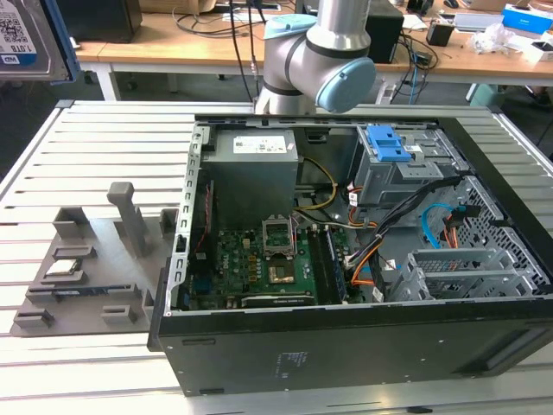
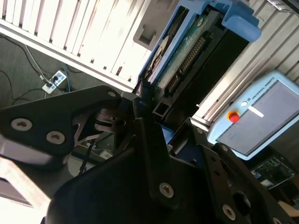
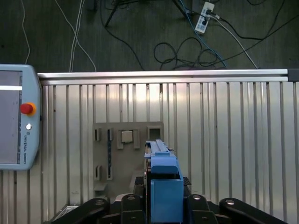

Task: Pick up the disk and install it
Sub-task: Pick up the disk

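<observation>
1. The gripper (image 2: pixel 148 109) was closed on the disk (image 2: pixel 187 51). Its black fingers (image 2: pixel 145 100) bore on opposite sides of the disk, which was held edge-on. In the first wrist view the blue bracket end of the disk (image 3: pixel 164 170) stood up between the jaws.
2. The disk was held aloft, touching nothing else. It hung above the slatted table (image 3: pixel 233 140), over or just beside the grey fixture tray (image 3: pixel 126 158), and well apart from the open computer case (image 1: pixel 346 346).
3. Handling, as judged: the disk was a stiff metal body, fairly weighty for its bulk and sensitive to knocks. The green circuit board and connector pins along one edge were exposed, so a grip across the flat faces or bracket rails, clear of that edge, appeared soundest. The smooth casing might slip, and the plastic bracket might flex under pressure.
4. Hard to make out:
   - The pad contact itself was masked by the gripper's own housing in both wrist views.
   - In the exterior view the disk (image 1: pixel 26 39) was cut off by the frame corner.
   - The inside of the grey bay under the blue latch (image 1: pixel 389 143) could not be read.
5. Also noted: a processor chip (image 3: pixel 126 136) sat in the tray, and a teach pendant (image 3: pixel 14 121) lay on the table.
</observation>
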{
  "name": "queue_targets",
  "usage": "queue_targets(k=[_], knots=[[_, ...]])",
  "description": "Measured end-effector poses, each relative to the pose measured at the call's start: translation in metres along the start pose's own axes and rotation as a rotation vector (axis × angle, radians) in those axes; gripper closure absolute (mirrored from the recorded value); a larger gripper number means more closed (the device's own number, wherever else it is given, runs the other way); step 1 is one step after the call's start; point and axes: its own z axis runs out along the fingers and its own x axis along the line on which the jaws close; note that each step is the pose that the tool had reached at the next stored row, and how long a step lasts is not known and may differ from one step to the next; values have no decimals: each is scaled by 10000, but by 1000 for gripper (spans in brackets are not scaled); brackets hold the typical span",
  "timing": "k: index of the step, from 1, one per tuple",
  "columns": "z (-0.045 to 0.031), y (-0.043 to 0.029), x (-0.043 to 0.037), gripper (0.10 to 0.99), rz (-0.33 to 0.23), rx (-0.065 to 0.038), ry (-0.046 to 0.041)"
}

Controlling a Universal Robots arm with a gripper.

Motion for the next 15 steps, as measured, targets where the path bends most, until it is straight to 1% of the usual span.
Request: queue_targets(k=[2,4,6,7,9,15], knots=[[70,-3,-1,718,0,-24,1],[115,-5,-2,718,-1,-38,0],[192,-8,-4,718,-1,-67,2],[213,-9,-4,718,-1,-70,1],[230,-9,-5,718,-1,-70,0],[230,-10,-5,718,-1,-72,1]])
